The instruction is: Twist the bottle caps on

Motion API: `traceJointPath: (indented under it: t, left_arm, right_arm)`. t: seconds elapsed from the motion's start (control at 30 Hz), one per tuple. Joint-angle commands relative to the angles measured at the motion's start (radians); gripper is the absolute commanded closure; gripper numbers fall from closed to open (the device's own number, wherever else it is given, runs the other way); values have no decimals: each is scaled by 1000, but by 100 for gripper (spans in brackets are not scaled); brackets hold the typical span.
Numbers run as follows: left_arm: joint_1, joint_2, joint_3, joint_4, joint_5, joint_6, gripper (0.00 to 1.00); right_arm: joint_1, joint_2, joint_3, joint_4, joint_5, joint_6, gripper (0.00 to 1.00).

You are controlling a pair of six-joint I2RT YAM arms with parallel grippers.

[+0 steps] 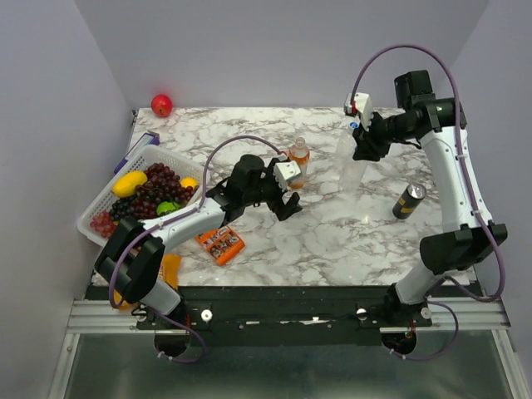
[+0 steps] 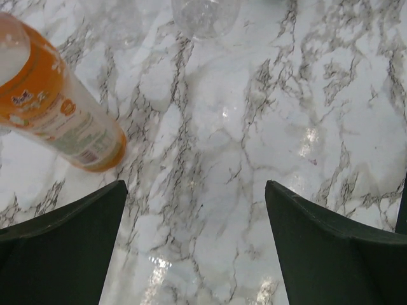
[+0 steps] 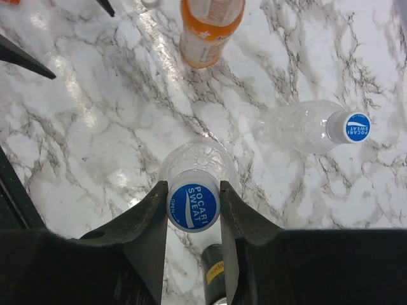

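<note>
My right gripper is shut on the blue cap sitting on top of a clear upright bottle; in the top view this bottle hangs in the air at the middle right under the gripper. A second clear bottle with a blue cap on it stands close beside it. The orange bottle stands at the table's middle; it also shows in the left wrist view. My left gripper is open and empty, just in front of the orange bottle, fingers over bare marble.
A white basket of grapes and fruit sits at the left. A red apple lies in the back left corner. An orange packet lies near the front. A dark can stands at the right.
</note>
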State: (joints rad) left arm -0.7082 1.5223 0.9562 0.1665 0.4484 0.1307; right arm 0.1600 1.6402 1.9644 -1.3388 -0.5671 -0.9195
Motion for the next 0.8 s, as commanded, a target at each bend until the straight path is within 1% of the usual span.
traceJointPath:
  t: [0.0,0.13,0.17,0.33,0.57,0.63,0.77]
  left_arm:
    - [39,-57,-10,-143,1,49,1]
    - [62,-76,-5,-165,3,38,1]
    - [65,-76,-4,-192,1,34,1]
    - [84,-76,6,-220,-7,14,1]
    - [101,-71,4,-243,-13,0,1]
    - [105,-70,10,-251,-17,4,1]
    - [118,-57,26,-275,-17,17,1]
  right_arm:
    - [-31,99,89,-90,10,62,99]
    - [-39,167,129,-8,-1,105,99]
    - [-37,178,131,1,-1,111,99]
    - [-40,231,146,21,-8,122,98]
    - [-63,263,111,66,-36,137,98]
    - [-73,267,102,81,-51,133,96]
    - [-76,239,42,142,-57,122,94]
